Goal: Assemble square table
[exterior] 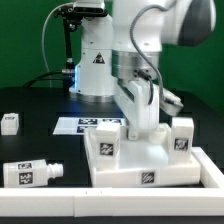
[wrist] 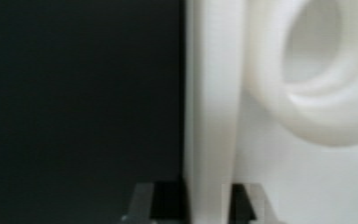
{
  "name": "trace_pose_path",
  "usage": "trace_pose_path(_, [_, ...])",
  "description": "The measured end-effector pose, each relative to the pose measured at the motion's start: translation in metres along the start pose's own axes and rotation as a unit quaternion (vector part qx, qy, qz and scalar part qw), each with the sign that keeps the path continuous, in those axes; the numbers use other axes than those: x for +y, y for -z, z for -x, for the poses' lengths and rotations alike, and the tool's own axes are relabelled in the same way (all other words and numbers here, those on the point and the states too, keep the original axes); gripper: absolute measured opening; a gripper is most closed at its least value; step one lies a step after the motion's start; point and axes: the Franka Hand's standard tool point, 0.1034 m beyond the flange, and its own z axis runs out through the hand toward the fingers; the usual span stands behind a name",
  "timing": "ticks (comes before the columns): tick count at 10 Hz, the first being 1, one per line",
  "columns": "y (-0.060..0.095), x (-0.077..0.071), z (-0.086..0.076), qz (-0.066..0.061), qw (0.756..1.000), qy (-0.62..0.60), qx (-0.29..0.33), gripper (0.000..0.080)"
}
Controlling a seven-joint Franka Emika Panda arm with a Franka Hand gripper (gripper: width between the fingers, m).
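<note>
The square table's white top [exterior: 150, 168] lies near the front of the black table in the exterior view, tags on its sides. My gripper [exterior: 137, 128] reaches straight down onto its far rim. In the wrist view the rim [wrist: 215, 100] runs as a white wall between my two dark fingers [wrist: 160, 202], and the gripper [wrist: 204, 205] is shut on it. A round socket [wrist: 327, 60] shows in the top beside the rim. One white tagged leg [exterior: 30, 172] lies at the exterior view's left front, and another [exterior: 10, 122] lies further back on the left.
The marker board [exterior: 80, 124] lies flat behind the top. A tagged white block [exterior: 183, 136] stands at the top's right near corner and another [exterior: 107, 142] at its left near corner. A long white border wall [exterior: 100, 206] runs along the front. The robot's base [exterior: 98, 60] stands behind.
</note>
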Motion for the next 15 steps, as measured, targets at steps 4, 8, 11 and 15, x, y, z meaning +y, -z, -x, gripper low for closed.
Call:
trace_pose_path(4, [-0.002, 0.003, -0.011, 0.005, 0.994, 0.107, 0.007, 0.0055])
trace_pose_path(8, [0.007, 0.025, -0.049, 0.006, 0.943, 0.33, 0.038, 0.0057])
trace_pose_path(11, [0.003, 0.027, -0.049, 0.018, 0.905, 0.424, 0.035, 0.0057])
trace_pose_path(15, [0.006, 0.027, -0.079, 0.03, 0.754, 0.654, 0.045, 0.0058])
